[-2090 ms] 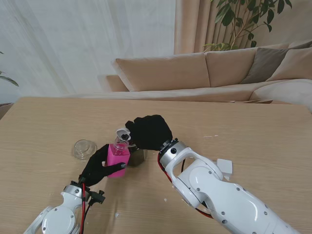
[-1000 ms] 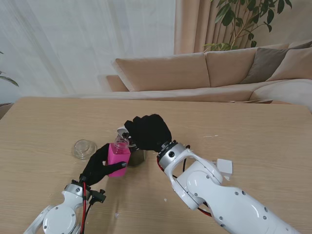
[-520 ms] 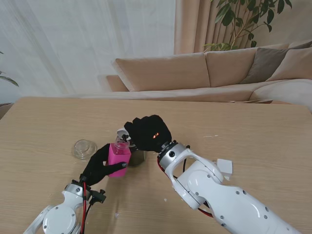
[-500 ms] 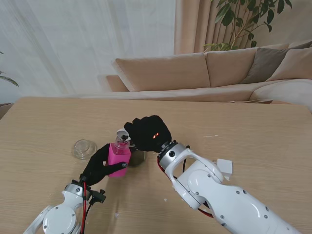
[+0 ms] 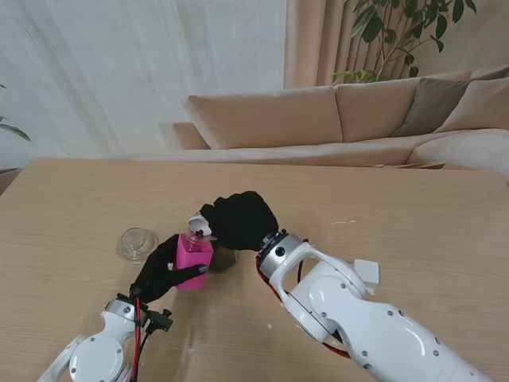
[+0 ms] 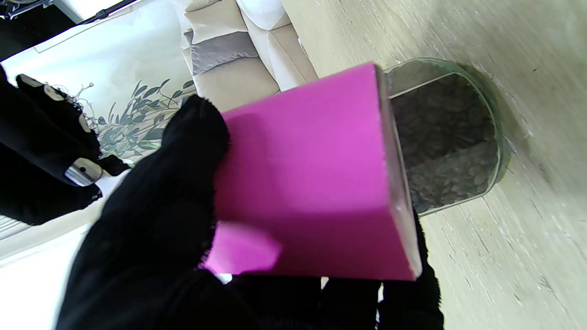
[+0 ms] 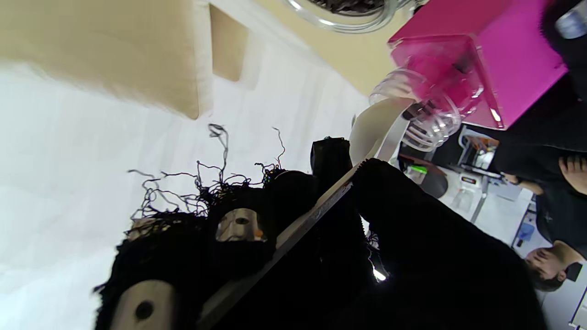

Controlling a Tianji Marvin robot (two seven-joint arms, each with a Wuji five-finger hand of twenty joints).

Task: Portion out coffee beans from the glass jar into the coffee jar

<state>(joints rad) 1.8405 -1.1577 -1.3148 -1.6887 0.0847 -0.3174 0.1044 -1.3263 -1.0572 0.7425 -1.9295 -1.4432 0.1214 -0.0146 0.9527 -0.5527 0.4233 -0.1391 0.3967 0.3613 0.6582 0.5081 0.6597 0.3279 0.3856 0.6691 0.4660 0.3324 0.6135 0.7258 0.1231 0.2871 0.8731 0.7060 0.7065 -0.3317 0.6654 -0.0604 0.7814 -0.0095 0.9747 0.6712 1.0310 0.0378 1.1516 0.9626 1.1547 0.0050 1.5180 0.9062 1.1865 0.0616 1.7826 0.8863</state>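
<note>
Desk (image 5: 413, 199): wide pale wood top, everything in play sits near you, left of centre.

Right hand (image 5: 241, 219): black-gloved, fingers closed round a white scoop (image 7: 376, 126). From the right wrist view the flat handle runs between fingers and thumb and the bowl sits right at the mouth of the pink jar. You can't see from here whether beans are in the bowl. The scoop looks light, stiff and thin; pinched on a flat handle it can twist, so keep the hold well up the handle and level.

Left hand (image 5: 163, 270): wrapped on the coffee jar (image 5: 192, 253), the pink square-sided one with a clear threaded neck. Thumb on one flat face, fingers under the far side. Probably light plastic, smooth faces, so likely slippery under the glove fabric; the mid-body grip on the flat sides is the right place, not the neck. In the left wrist view it looks tilted, so watch that.

Glass jar (image 6: 447, 137): clear, round, on the desk just right of and behind the pink jar, holding dark coffee beans (image 6: 440, 119). Heavy-ish, rigid, breakable; don't knock it with the scoop.

Clear lid (image 5: 138, 243): small glass-looking piece on the desk, left of the jars, apart from both hands.
</note>
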